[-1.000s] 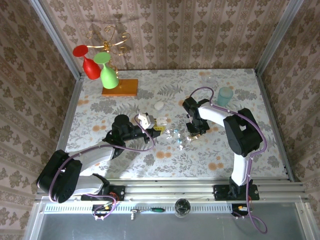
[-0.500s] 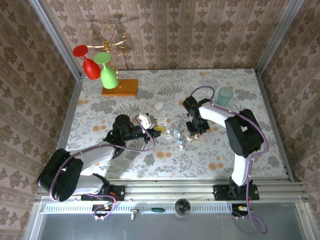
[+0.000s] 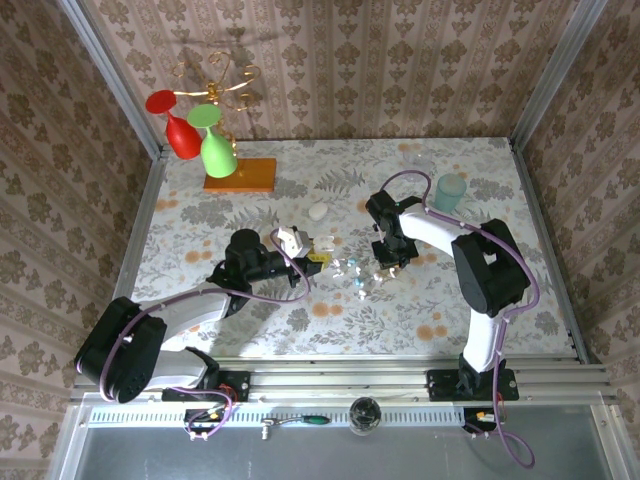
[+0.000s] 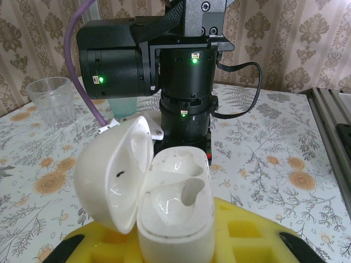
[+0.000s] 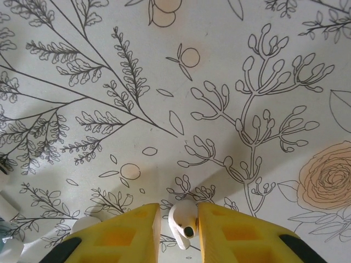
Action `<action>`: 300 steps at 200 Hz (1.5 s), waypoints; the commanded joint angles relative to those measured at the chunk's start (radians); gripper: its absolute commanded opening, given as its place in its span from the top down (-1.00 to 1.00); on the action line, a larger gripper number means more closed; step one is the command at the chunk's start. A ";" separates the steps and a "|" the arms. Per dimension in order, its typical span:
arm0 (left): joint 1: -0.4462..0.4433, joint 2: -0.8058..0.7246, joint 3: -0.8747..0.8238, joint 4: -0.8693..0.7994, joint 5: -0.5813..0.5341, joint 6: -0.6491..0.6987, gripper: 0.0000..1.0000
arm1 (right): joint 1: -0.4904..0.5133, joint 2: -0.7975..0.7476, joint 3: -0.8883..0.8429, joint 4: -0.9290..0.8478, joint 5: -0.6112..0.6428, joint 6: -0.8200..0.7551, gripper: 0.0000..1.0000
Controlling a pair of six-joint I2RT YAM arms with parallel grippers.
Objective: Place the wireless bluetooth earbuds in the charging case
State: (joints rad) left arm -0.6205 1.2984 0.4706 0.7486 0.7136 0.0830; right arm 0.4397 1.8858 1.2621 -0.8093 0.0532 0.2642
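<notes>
The left pincer [image 4: 175,249] is clamped on the charging case [image 4: 174,211], low in the middle of the left wrist view, with the case's lid [image 4: 112,175] swung open toward the left of the frame. At the bottom centre of the right wrist view, one earbud [image 5: 182,219] lies on the flowered surface [image 5: 230,82] between the right pincer's [image 5: 178,222] yellow fingers [image 5: 236,235]. They stand close about it. The finger on the frame's right touches it, and a sliver of the table shows on the other side, so it is not pinched yet.

A laboratory test cell, dressed up as a home: wallpapered panels [image 3: 400,70] in aluminium frames [image 3: 110,85] enclose a floral table [image 3: 400,320], with a mounting rail [image 3: 340,372] at six o'clock.
</notes>
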 commanded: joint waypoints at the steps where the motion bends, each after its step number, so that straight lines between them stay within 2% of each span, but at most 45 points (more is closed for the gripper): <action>1: -0.002 0.013 0.000 0.024 0.011 0.009 1.00 | 0.002 0.038 0.001 -0.006 -0.006 0.003 0.46; 51: -0.002 0.022 0.003 0.028 0.018 0.012 1.00 | 0.002 0.056 0.000 -0.013 0.005 0.006 0.48; 68: -0.002 0.022 0.002 0.030 0.016 0.013 1.00 | 0.002 0.052 -0.001 -0.013 0.008 0.007 0.57; 116: 0.004 0.025 -0.011 0.060 0.011 -0.002 1.00 | 0.001 -0.056 -0.030 0.046 -0.012 0.006 0.59; 153: 0.027 0.031 -0.024 0.123 0.025 -0.062 1.00 | -0.019 -0.249 -0.121 0.218 -0.152 0.005 0.57; 193: 0.026 0.031 0.006 0.066 -0.003 -0.057 1.00 | -0.079 -0.484 -0.233 0.472 -0.375 0.072 0.59; 214: 0.018 0.036 0.034 0.028 -0.015 -0.048 1.00 | -0.103 -0.571 -0.256 0.550 -0.485 0.110 0.59; 275: -0.023 0.096 0.098 0.024 -0.025 -0.041 1.00 | -0.104 -0.765 -0.435 0.915 -0.587 0.168 0.62; 300: -0.038 0.110 0.108 0.066 -0.027 -0.069 1.00 | -0.089 -0.802 -0.464 0.980 -0.639 0.174 0.63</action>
State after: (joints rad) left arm -0.6426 1.3975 0.5442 0.7731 0.6888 0.0448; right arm 0.3363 1.1244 0.8177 0.0097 -0.5011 0.4095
